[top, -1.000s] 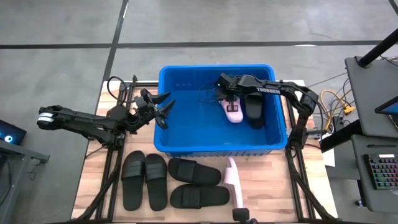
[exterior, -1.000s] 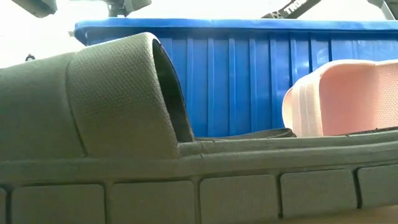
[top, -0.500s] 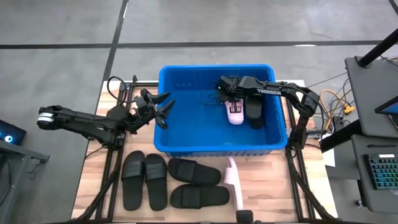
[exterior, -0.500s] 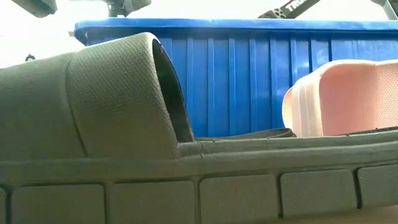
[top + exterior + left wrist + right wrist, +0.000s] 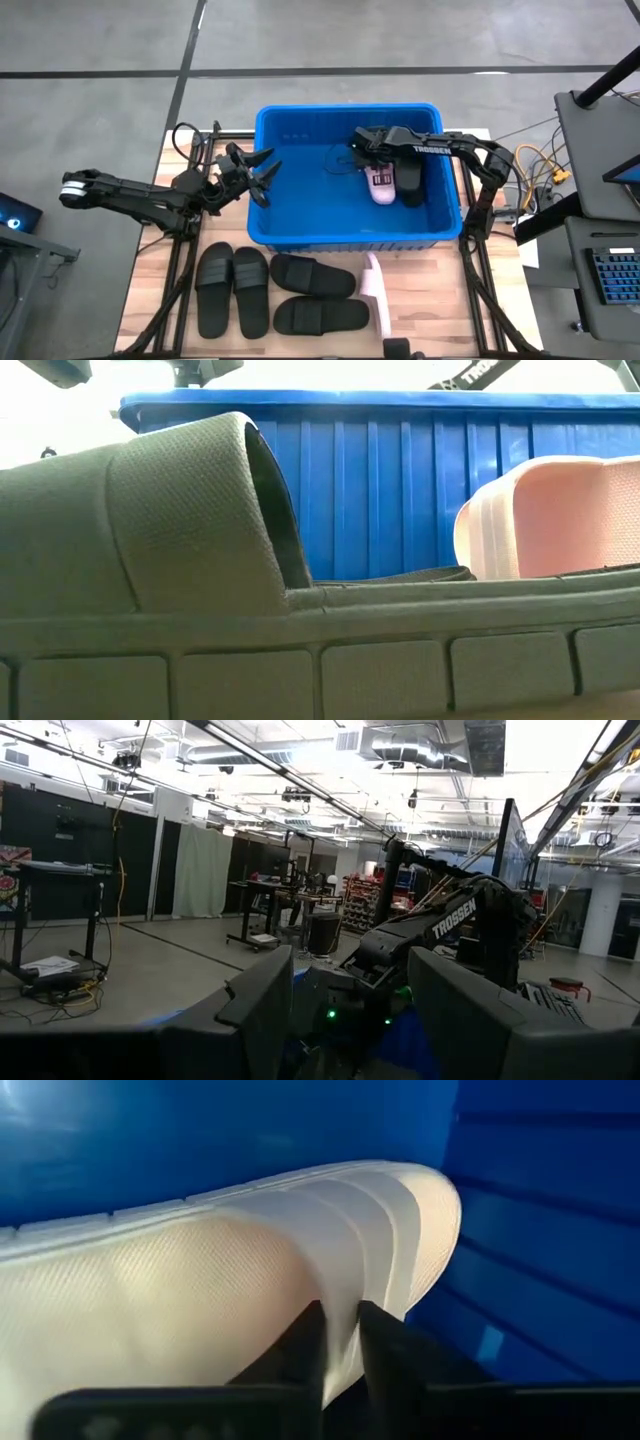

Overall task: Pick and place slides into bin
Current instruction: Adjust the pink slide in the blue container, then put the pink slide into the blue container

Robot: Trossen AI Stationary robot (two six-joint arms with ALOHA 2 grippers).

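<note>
The blue bin (image 5: 300, 235) stands at the table's middle. Inside it lie a black slide (image 5: 410, 178) and a pale pink slide (image 5: 379, 182). My right gripper (image 5: 368, 150) reaches into the bin from the right and is just starting to open at the pale pink slide (image 5: 200, 1290). My left gripper (image 5: 265, 175) is open and empty, hovering over the bin's left rim. Several black slides (image 5: 250, 290) and a second pale pink slide (image 5: 376, 290) lie on the table in front of the bin. The low view shows a black slide (image 5: 150, 530) and the pink one (image 5: 560, 520) up close. My right gripper has the edge of the pale pink slide's wide strap (image 5: 340, 1320) between its two fingers (image 5: 308, 1342). It comes from above at the slide's far end. The slide stays inside the bin, next to the black slide; whether it rests on the bin floor I cannot tell.
The bin's walls (image 5: 400, 480) stand high around the right gripper. The slides on the table fill the near strip between bin and front edge. Cables (image 5: 540, 165) and a desk with a keyboard (image 5: 610, 270) lie off the table's right side.
My right gripper has shifted slightly toward the table's near edge inside the bin, and is just starting to open at the pale pink slide, which has moved with it.
</note>
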